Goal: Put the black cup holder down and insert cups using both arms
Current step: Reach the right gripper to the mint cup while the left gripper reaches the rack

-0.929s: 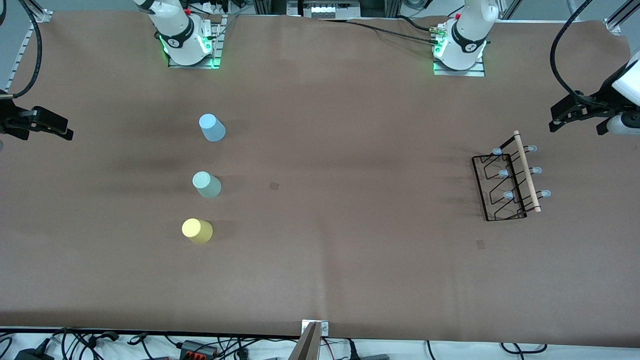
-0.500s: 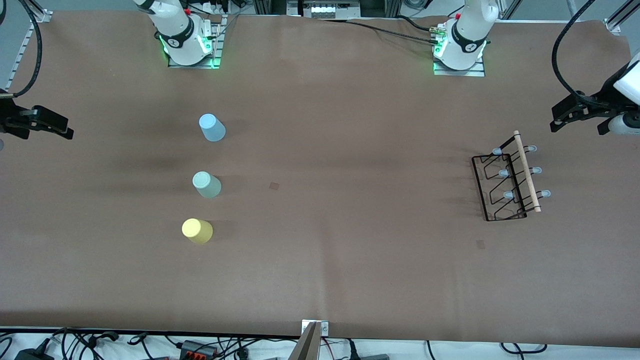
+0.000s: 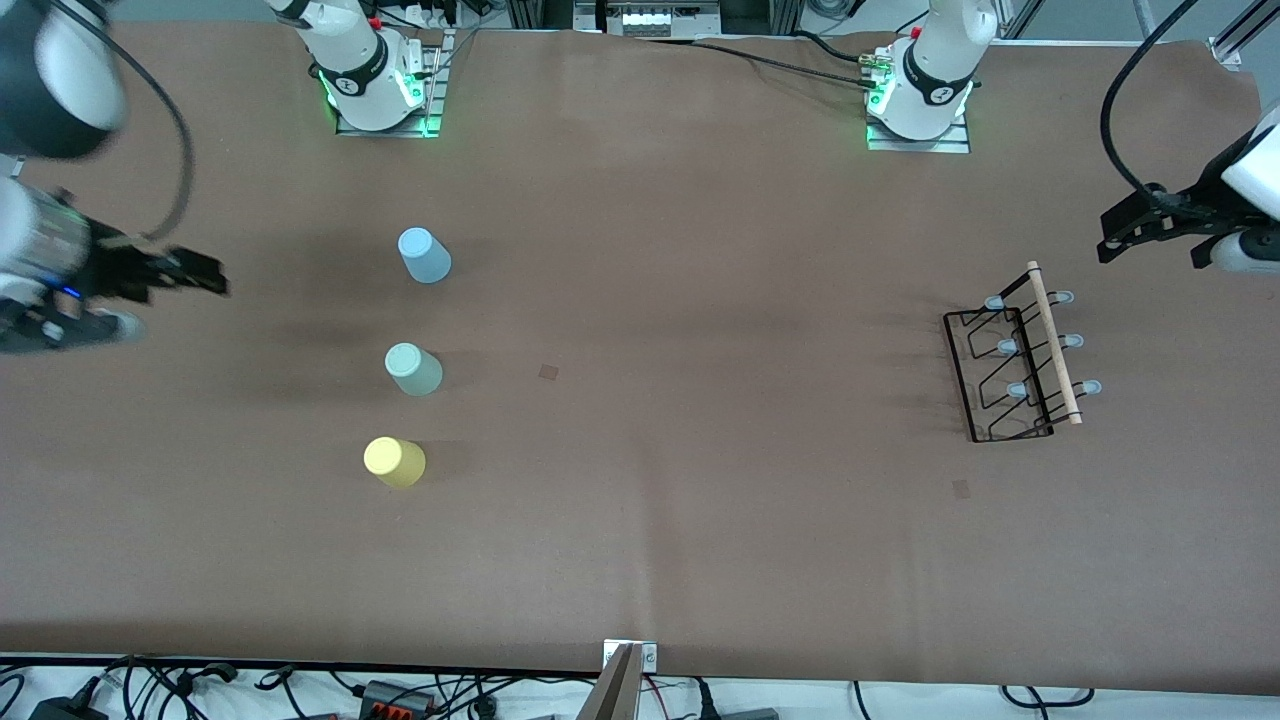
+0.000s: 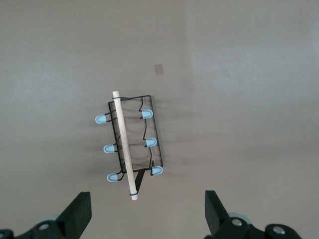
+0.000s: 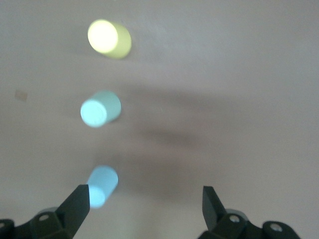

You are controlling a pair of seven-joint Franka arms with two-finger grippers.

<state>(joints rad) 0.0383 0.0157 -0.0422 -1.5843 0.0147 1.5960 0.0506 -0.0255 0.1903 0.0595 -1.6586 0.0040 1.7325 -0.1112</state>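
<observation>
Now both arms hover apart, nothing grasped. Left gripper (image 4: 144,219), fingers spread wide, hangs over the tabletop (image 3: 700,520) just beside the black cup holder (image 3: 1015,365), which lies near the left arm's end. To lift it well, the fingers should likely straddle the wooden rod (image 4: 123,144) midway. Right gripper (image 5: 145,206), likewise spread, hangs beside the cups. Count: one holder, six pegs; three cups: blue cup (image 3: 424,255), green cup (image 3: 413,368), yellow cup (image 3: 394,462), well apart from the holder.

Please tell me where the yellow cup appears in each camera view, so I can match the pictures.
Front view: yellow cup, nearest the camera in the row of cups.
Left wrist view: not in it.
Right wrist view: yellow cup, end of the row.
Shared landmark: pale green cup beside it.
</observation>
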